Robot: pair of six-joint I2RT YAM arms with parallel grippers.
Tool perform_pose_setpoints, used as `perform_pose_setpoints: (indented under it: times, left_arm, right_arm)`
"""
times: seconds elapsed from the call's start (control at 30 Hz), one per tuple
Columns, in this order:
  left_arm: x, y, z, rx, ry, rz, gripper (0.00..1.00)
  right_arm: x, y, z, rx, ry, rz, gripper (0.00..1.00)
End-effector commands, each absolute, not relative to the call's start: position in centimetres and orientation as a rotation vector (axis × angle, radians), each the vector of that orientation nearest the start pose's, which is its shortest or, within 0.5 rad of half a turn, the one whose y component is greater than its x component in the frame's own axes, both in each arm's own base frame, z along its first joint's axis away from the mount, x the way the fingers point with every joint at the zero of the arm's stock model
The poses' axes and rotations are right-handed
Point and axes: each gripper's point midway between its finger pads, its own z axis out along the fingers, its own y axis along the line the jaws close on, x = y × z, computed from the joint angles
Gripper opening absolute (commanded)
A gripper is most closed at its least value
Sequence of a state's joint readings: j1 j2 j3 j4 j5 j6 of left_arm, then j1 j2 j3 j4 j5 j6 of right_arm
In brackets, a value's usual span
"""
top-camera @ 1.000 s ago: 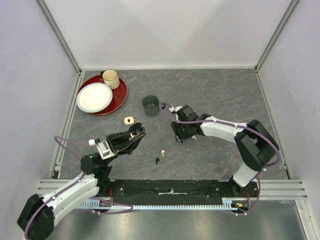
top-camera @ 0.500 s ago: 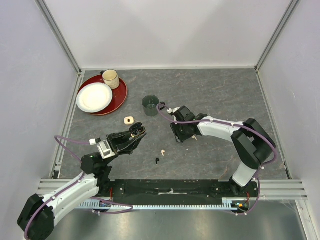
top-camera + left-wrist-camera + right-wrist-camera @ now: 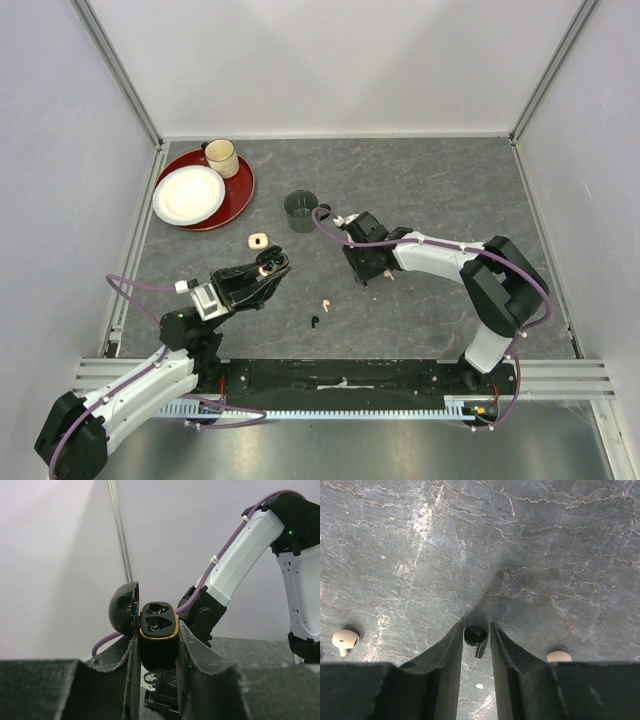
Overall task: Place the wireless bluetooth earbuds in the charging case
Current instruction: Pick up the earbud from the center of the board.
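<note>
Worktop [image 3: 430, 190] is grey stone-look. Far left corner has a red tray [image 3: 240, 195] with a white plate [image 3: 188, 194] and a cream mug [image 3: 221, 157]. A green mug [image 3: 301, 210] stands alone near centre.

Left gripper [image 3: 262, 272] is raised off the worktop and clamped on the charging case [image 3: 158, 647], which is black with a gold rim. The lid is flipped open and both wells face up. They look empty to me.

Right gripper [image 3: 476, 636] is down at the worktop, fingers closing on a black earbud [image 3: 475, 636]. They sit either side of its round head, with the stem pointing back toward the camera.

One white earbud [image 3: 345, 640] lies off to one side of it and another white earbud [image 3: 559, 656] to the other, both apart from the fingers. A loose black earbud [image 3: 315, 322] lies on the worktop between the arms.

Handling call: the buds are featherweight, hard glossy plastic with rounded heads, so they'll squirt out of a pinch. I'd hold across the head with light force and keep the stem free so it can drop into a well. The case is rigid and safe to hold by its body. I'd keep off the hinged lid.
</note>
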State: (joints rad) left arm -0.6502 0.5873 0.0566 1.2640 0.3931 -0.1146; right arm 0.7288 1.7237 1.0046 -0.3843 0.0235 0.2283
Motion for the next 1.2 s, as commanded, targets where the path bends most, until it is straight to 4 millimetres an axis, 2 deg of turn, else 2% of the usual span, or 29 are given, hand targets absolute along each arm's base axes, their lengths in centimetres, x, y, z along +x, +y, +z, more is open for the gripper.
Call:
perform_pose_setpoints:
  times: [0.0,0.07,0.17,0.33,0.43,0.5,0.57,0.67,0.87,1.17]
  left_arm:
    - [15.3,-19.8,31.3,0.577,0.705,-0.821,0.02]
    - [15.3,-19.8,31.3,0.574,0.706,-0.82,0.02]
    - [15.3,-19.7,31.3,0.571,0.702,-0.82,0.02]
    - [15.2,-19.5,31.3,0.564,0.701,-0.818,0.02]
    - [15.2,-19.4,31.3,0.561,0.701,-0.813,0.02]
    - [15.2,-19.4,31.2,0.562,0.703,-0.808,0.02]
    - [15.2,-19.3,31.2,0.558,0.704,-0.805,0.02]
    - [15.2,-19.2,31.1,0.554,0.705,-0.802,0.02]
    - [15.3,-19.1,31.1,0.552,0.705,-0.798,0.02]
    - [15.4,-19.2,31.0,0.554,0.71,-0.799,0.02]
  right_arm:
    - [27.1,24.6,2.0,-0.639,2.62,0.236,0.33]
    - [27.3,24.3,1.8,-0.612,2.624,0.212,0.31]
    - [27.5,24.0,1.5,-0.528,2.639,0.181,0.22]
    - [28.1,23.9,1.3,-0.368,2.646,0.161,0.23]
    - [28.4,24.3,2.0,-0.34,2.616,0.199,0.31]
    - [28.5,24.5,2.6,-0.334,2.593,0.218,0.41]
    - [28.6,24.3,3.0,-0.331,2.582,0.216,0.47]
    - [28.6,24.3,3.1,-0.315,2.585,0.216,0.51]
    - [28.1,24.3,2.9,-0.295,2.601,0.232,0.49]
    - [27.6,24.7,2.9,-0.358,2.61,0.252,0.41]
